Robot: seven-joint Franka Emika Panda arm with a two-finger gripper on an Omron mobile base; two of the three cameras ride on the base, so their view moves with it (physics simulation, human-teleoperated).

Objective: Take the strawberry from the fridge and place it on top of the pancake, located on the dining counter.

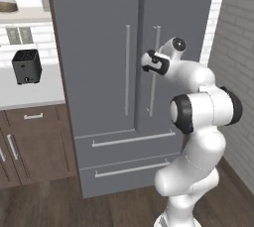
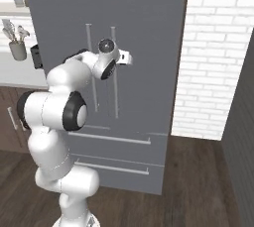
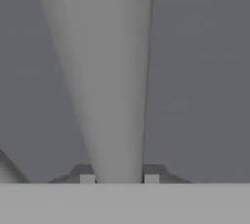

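Observation:
The matte-grey fridge [image 1: 99, 47] [image 2: 149, 47] stands straight ahead with the left door closed and the right door slightly ajar. My gripper [image 1: 148, 63] [image 2: 127, 58] [image 3: 119, 179] is at the right door's long vertical handle [image 1: 153, 89] [image 2: 115, 97]. In the hand view the pale handle bar [image 3: 107, 71] runs up between the two fingertips [image 3: 87, 179] and fills the gap, touching both, so the gripper is shut on it. The strawberry is hidden behind the doors. The pancake and the dining counter are out of view.
A black toaster [image 1: 26, 66] sits on the wall counter [image 1: 30, 92] left of the fridge, over brown cabinets [image 1: 34, 141]. A utensil holder [image 2: 17, 47] stands there too. A white brick wall [image 2: 213, 62] adjoins the fridge's right side. The two drawers [image 1: 129, 156] are closed.

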